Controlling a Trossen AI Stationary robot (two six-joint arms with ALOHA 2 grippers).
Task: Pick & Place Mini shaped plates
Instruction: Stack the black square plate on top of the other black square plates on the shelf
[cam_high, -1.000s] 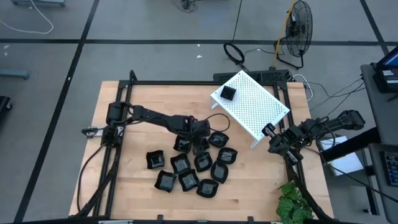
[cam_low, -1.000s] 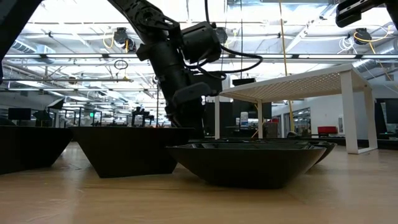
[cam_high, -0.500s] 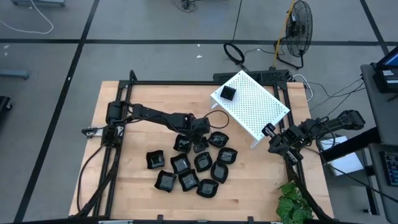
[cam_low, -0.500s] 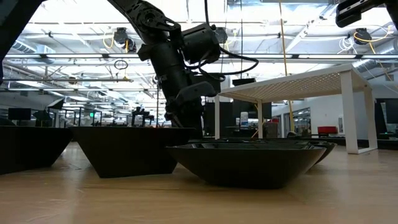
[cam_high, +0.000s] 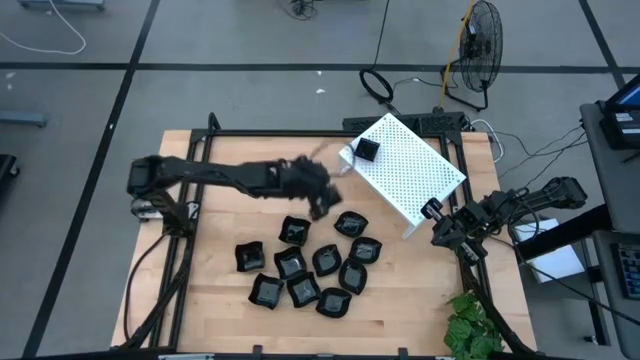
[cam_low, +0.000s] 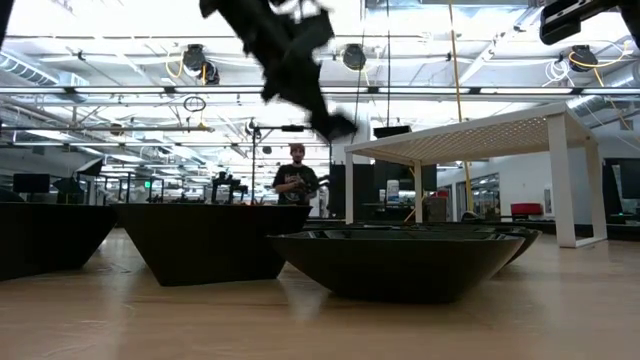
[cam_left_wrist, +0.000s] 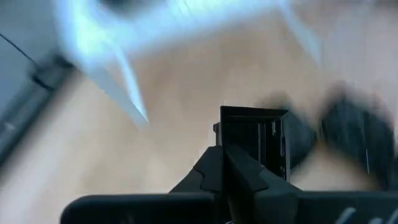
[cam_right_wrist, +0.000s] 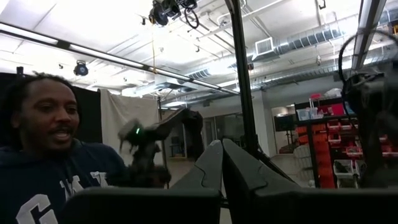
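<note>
The left gripper (cam_high: 318, 205) is smeared by motion in the high view, so its outline and what it carries are hard to read there. Its own wrist view is clearer: the jaws are shut on the rim of a square black plate (cam_left_wrist: 255, 142), while the wood and the dark dishes behind it are only blurs. In the low view the left arm is cut off by the upper edge, and only a dark tip shows (cam_low: 330, 122), lifted well above the dishes. One plate (cam_high: 367, 149) sits on the white perforated rack (cam_high: 410, 175) near the far right corner of the tabletop (cam_high: 200, 290). The remaining mini shaped plates (cam_high: 305, 270) lie clustered in the middle toward the near edge; in the low view they overlap into dark bowls (cam_low: 400, 262) and cannot be counted.

A second ago the left gripper was down among the plates at the cluster's far side, jaws partly apart; since then they have closed and the arm has swung up and toward the far edge, its base link turned outward. The right arm has not moved.

The left arm stretches from the left edge across to the middle, gripper raised between the cluster and the rack. The right gripper (cam_high: 440, 232) waits inside the right edge beside the rack leg, jaws pressed together, its wrist view facing a person (cam_right_wrist: 56, 168) in the room.
</note>
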